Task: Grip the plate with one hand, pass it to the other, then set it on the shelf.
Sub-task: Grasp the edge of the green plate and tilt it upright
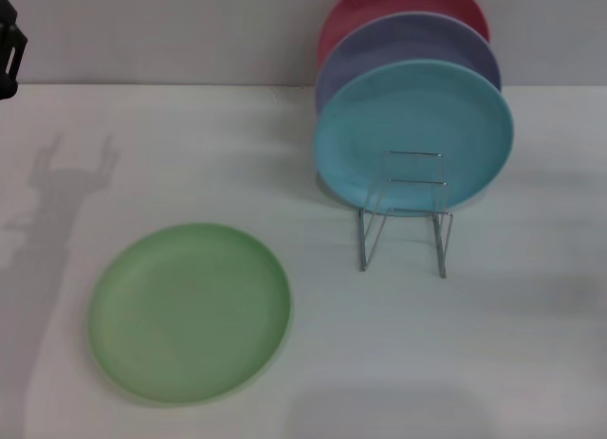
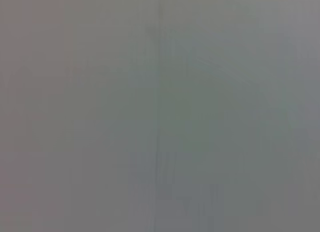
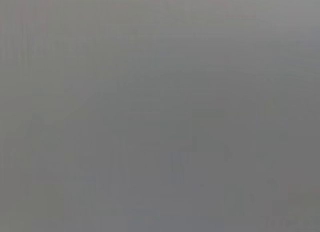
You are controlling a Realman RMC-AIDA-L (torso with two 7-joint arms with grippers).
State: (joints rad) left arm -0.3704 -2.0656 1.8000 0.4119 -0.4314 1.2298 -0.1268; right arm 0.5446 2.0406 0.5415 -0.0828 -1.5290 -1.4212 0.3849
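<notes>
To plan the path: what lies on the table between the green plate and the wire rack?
Nothing. In the head view, only bare white table separates the green plate from the rack.

Soft, even light; a faint arm shadow falls across the table (image 1: 57,268); both wrist views are blank grey blur.

1. Left gripper (image 1: 8,48) cut off at the head view's left edge, fingers unreadable.
2. Red plate (image 1: 379,8) mostly hidden behind lavender plate (image 1: 417,41).
3. Both wrist views featureless grey.
</notes>
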